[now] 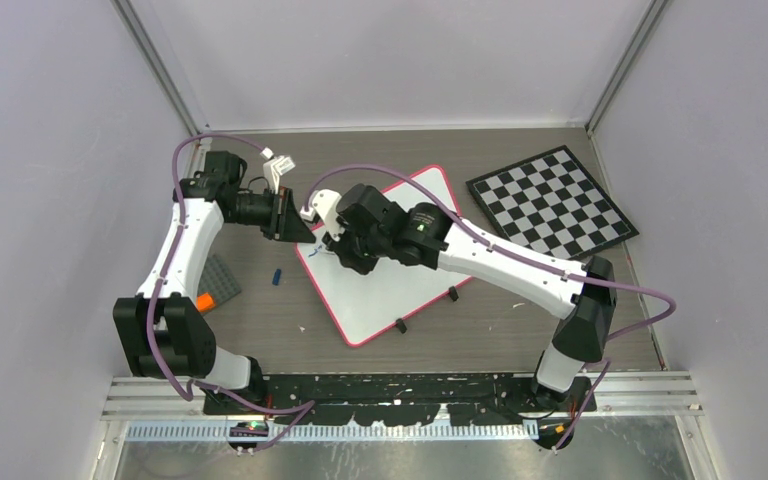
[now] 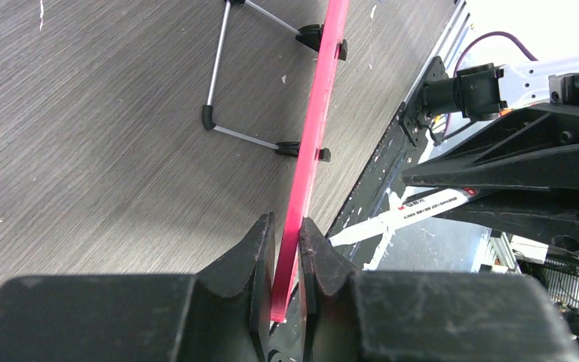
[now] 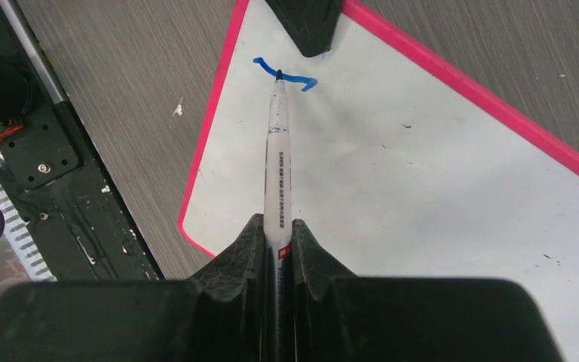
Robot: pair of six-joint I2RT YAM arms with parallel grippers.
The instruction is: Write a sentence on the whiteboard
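The whiteboard [image 1: 400,290], white with a pink frame, is held up tilted above the table in the middle of the top view. My left gripper [image 1: 300,232] is shut on its left corner; in the left wrist view the pink frame edge [image 2: 313,143] runs straight between the gripper's [image 2: 286,230] jaws. My right gripper [image 3: 277,222] is shut on a white marker [image 3: 279,158], whose tip touches a short blue stroke [image 3: 292,78] near the board's [image 3: 422,173] corner. In the top view the right gripper [image 1: 345,255] hovers over the board's left part.
A black-and-white checkerboard [image 1: 550,200] lies at the back right. A grey studded plate [image 1: 218,282], an orange piece [image 1: 203,300] and a small blue cap [image 1: 277,274] lie left of the board. Two black clip feet [image 1: 451,294] sit on the board's near edge.
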